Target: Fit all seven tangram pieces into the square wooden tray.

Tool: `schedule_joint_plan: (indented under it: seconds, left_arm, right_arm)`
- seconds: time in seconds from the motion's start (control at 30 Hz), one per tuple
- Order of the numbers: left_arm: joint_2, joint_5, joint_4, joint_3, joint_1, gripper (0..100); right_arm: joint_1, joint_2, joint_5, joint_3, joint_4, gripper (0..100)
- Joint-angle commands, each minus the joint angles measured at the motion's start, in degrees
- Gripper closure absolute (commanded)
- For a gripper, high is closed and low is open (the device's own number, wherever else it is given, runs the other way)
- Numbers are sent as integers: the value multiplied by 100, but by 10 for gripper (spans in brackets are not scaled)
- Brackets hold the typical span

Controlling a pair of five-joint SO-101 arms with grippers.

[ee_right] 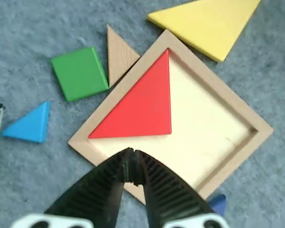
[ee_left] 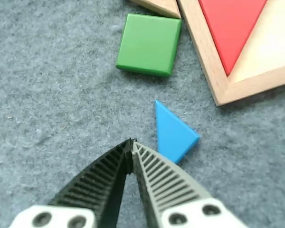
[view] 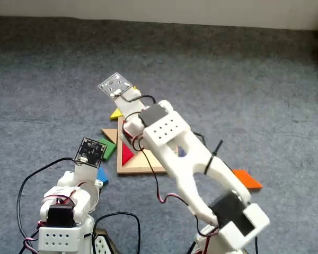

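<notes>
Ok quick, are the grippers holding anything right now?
Left gripper: closed, holding nothing.
Right gripper: closed, holding nothing.

A grey carpet (view: pixel 254 79) with a short, matted pile covers the whole working surface, from the near edge of the high view to its far side; its colour is uneven, mottled with lighter and darker grey-blue tufts; close up in the left wrist view, a few small pale flecks of lint lie among the fibres. Beyond the carpet's far edge a pale band (view: pixel 175 10) runs straight across; whether it is a wall or a board cannot be told.
</notes>
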Motion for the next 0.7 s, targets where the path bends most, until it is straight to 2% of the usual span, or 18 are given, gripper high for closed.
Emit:
schedule_joint_plan:
  seconds: [0.0, 0.43, 0.67]
  left_arm:
    - [-48, 53, 26, 119, -66, 993]
    - [-48, 53, 26, 119, -66, 993]
    - [-48, 53, 26, 119, -66, 993]
  right_arm:
    - [374, -1499, 35, 629, 84, 994]
    - [2308, -5974, 62, 4277, 40, 992]
    - [2484, -7468, 53, 5552, 40, 992]
